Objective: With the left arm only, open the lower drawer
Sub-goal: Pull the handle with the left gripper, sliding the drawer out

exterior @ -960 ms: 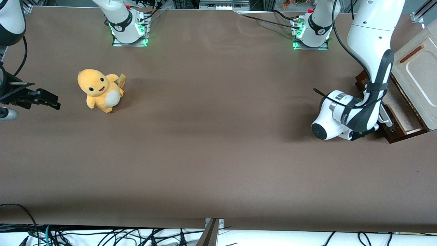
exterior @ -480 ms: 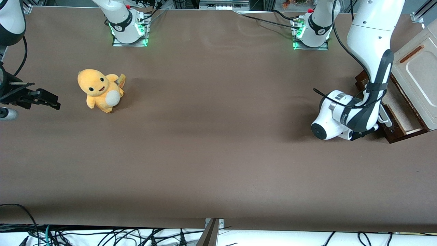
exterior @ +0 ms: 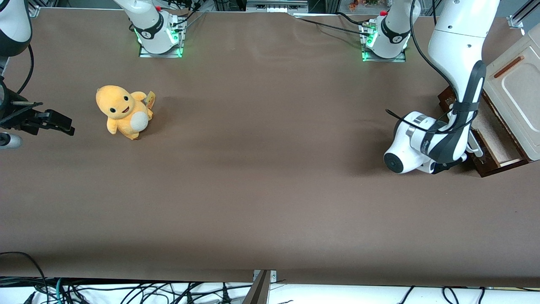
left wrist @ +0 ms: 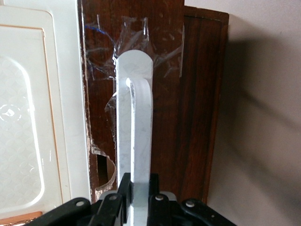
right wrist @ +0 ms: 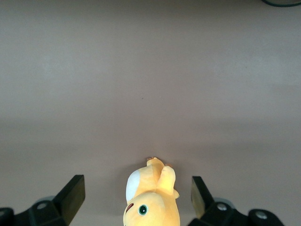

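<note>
The lower drawer (exterior: pixel 493 137) stands partly pulled out of the cabinet at the working arm's end of the table, and its pale beige lining shows. In the left wrist view its dark brown wooden front (left wrist: pixel 167 94) carries a white bar handle (left wrist: pixel 136 117). My left arm (exterior: pixel 457 76) reaches down in front of the drawer. Its gripper (left wrist: pixel 140 190) is shut on the white bar handle, one black finger (left wrist: pixel 123 188) pressed to each side of the bar. In the front view the wrist hides most of the gripper (exterior: pixel 471 151).
A cream-white panel (exterior: pixel 512 90) with a thin brown slot handle sits above the drawer and also shows as the cream-white panel (left wrist: pixel 28 117) beside the brown front. A yellow plush toy (exterior: pixel 123 112) stands toward the parked arm's end. Two arm bases (exterior: pixel 158 33) (exterior: pixel 386 36) line the table's edge farthest from the front camera.
The left wrist and the drawer front have shifted very slightly toward the parked arm's end. The grip on the handle is unchanged.
</note>
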Robot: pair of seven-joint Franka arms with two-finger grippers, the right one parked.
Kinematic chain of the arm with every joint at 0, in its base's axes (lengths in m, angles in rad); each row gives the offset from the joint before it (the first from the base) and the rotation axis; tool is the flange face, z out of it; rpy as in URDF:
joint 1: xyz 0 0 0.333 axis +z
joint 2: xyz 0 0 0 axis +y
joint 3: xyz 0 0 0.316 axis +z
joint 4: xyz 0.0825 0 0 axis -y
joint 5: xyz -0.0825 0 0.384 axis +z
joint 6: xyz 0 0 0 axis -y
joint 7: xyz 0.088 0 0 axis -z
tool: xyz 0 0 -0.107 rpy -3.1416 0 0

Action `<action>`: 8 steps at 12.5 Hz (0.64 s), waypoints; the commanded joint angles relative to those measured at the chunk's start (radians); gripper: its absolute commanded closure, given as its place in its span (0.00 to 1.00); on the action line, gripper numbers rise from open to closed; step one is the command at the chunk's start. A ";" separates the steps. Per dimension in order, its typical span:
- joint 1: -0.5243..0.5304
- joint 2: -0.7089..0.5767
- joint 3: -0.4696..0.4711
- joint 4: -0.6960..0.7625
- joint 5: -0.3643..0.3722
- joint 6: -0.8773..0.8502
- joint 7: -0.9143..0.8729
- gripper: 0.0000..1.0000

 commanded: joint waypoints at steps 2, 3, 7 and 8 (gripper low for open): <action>-0.035 -0.026 -0.010 0.016 -0.060 -0.077 -0.027 0.93; -0.035 -0.026 -0.010 0.016 -0.060 -0.077 -0.027 0.93; -0.036 -0.026 -0.010 0.030 -0.074 -0.082 -0.027 0.93; -0.042 -0.026 -0.010 0.030 -0.075 -0.082 -0.027 0.93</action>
